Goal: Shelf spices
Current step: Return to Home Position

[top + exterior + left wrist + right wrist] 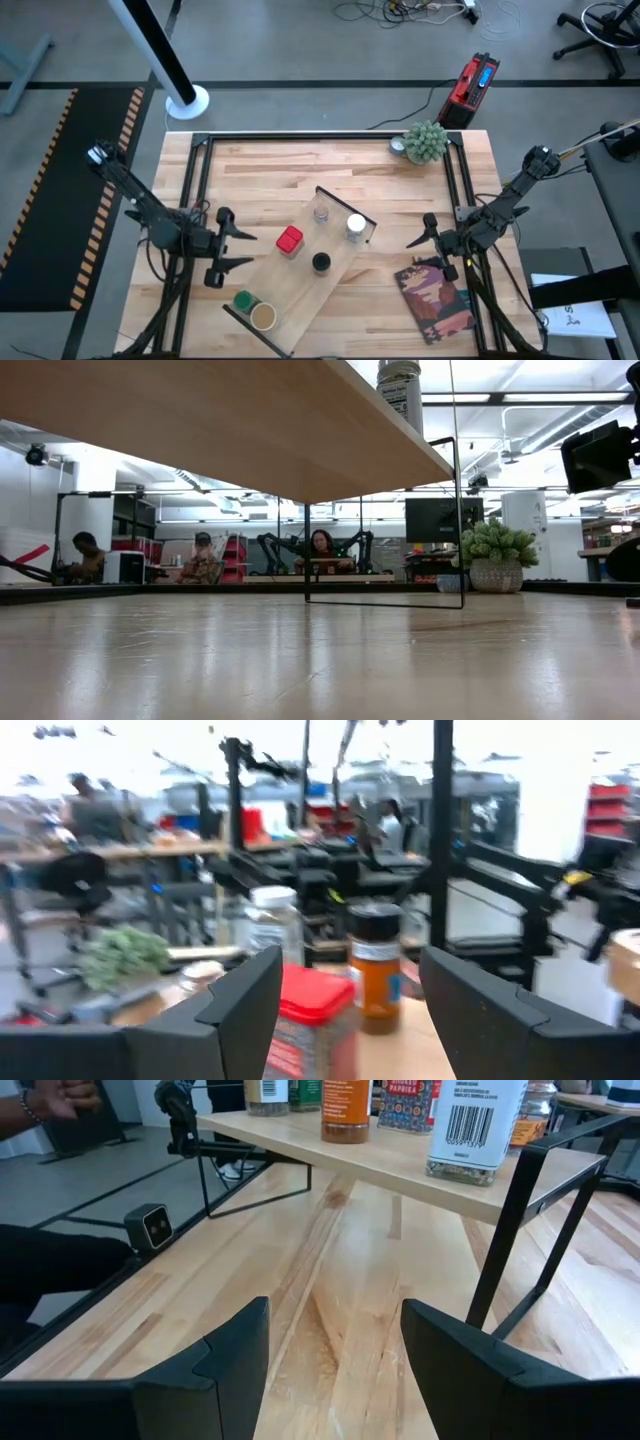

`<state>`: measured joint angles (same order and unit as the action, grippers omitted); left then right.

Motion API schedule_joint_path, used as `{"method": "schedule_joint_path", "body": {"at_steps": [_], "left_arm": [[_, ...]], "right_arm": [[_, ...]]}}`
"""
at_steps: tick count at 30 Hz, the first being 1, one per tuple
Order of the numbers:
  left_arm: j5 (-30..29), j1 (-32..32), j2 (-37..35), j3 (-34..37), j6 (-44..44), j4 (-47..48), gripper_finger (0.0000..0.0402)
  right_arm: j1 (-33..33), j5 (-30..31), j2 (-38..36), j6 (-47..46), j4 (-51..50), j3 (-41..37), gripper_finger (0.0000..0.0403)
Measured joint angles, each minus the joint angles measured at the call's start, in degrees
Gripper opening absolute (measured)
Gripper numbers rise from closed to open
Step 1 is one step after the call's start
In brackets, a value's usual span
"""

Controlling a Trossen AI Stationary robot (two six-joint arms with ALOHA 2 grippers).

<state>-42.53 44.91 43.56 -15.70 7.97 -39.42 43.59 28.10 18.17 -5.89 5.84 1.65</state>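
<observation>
Spices [290,240], six small jars, all stand on the long pale plywood shelf [300,287], whose long axis we read diagonal; left gripper [247,249] just beside it, right gripper [418,232] farther; both gape empty.

**Occluded, cropped and unresolved detail**

Low view: the shelf [250,430] presents only its underside and is cropped at 12 and 9 o'clock. It conceals every jar except a tall jar [400,390], itself cropped at 12 o'clock. A dark arm part [600,455] at 3 o'clock is cut by the edge.

Left wrist view: everything is blurred, and the black-topped jar [375,970] and white-topped jar [272,925] carry unreadable labels. The red jar [315,1010] sits partly behind a finger [240,1010] of the left gripper [350,955]. A tan object [628,960] is cropped, its kind uncertain.

Right wrist view: the barcode jar [475,1125] and orange-filled jar [347,1110] lose their tops to the edge. A person's hand [55,1100] is cropped.

High view: jar labels are too small to read.
</observation>
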Motion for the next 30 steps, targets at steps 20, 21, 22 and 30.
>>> {"method": "schedule_joint_path", "body": {"at_steps": [20, 21, 22, 30], "left_arm": [[19.24, -5.55, -20.05, 14.63, -3.0, 6.21, 0.0239], [21.12, -5.96, -20.94, 14.9, -2.34, 6.36, 0.0237], [23.4, -6.47, -21.86, 15.1, -1.55, 7.36, 0.0236], [34.31, -11.81, -29.61, 15.1, -1.61, 18.33, 0.0224]], "right_arm": [[0.01, 0.0, 0.0, 0.1, 0.02, 0.0, 0.0204], [0.0, 0.0, 0.0, 0.1, -0.02, 0.0, 0.0204], [0.0, 0.0, 0.0, 0.1, -0.02, 0.0, 0.0204], [0.0, 0.02, -0.02, 0.1, 0.01, 0.0, 0.0204]]}}
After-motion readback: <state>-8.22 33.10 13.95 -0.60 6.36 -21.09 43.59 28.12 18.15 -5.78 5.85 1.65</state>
